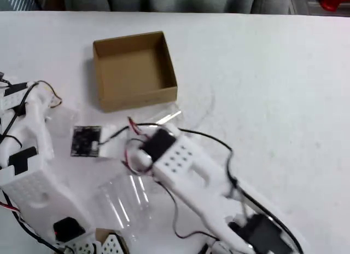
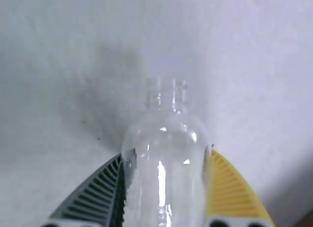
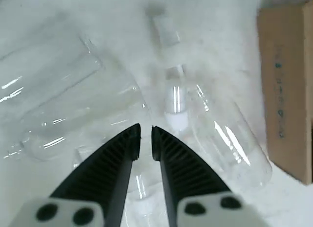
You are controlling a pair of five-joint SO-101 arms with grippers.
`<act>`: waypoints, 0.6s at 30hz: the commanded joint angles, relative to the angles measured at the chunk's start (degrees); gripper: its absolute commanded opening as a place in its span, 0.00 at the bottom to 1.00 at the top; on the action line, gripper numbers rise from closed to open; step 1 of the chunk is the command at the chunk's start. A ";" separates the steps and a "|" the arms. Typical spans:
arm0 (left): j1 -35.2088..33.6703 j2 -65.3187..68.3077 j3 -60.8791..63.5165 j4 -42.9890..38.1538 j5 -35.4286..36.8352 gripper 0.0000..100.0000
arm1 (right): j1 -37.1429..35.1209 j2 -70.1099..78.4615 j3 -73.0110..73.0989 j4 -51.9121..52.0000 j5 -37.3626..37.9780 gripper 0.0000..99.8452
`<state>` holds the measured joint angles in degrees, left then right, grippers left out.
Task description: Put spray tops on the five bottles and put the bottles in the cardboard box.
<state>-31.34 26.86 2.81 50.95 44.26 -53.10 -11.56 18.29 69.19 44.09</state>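
Bottle sat clenched in the left claw; right claw, nearly closed on nothing, could easily have nudged away the spray top just ahead.

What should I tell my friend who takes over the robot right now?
Left pincer: shut on a clear bottle, no spray top on it.
Right pincer: almost shut, empty, over loose bottles lying on the table.
Cardboard box: empty.
Done: no bottle boxed.
To do: tops on, then bottles into the box.
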 commanded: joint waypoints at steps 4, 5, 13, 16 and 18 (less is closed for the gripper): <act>-0.48 -0.31 -3.16 -1.49 -0.70 0.02 | -6.73 11.47 -12.84 1.54 5.89 0.12; -0.48 -0.31 -3.16 -1.49 -0.70 0.02 | -7.08 13.67 -14.59 1.89 5.98 0.15; -0.48 -0.31 -2.73 -2.99 -0.70 0.02 | -5.85 30.99 -32.26 6.81 9.14 0.17; -0.48 -0.22 -2.73 -3.08 -0.70 0.02 | -4.53 36.26 -37.54 6.99 9.32 0.17; -0.48 -0.22 -2.73 -3.08 -0.70 0.02 | -3.30 38.81 -40.62 7.08 9.32 0.17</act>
<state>-31.43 26.86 2.73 49.45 44.18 -58.73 26.07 -15.91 75.69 52.79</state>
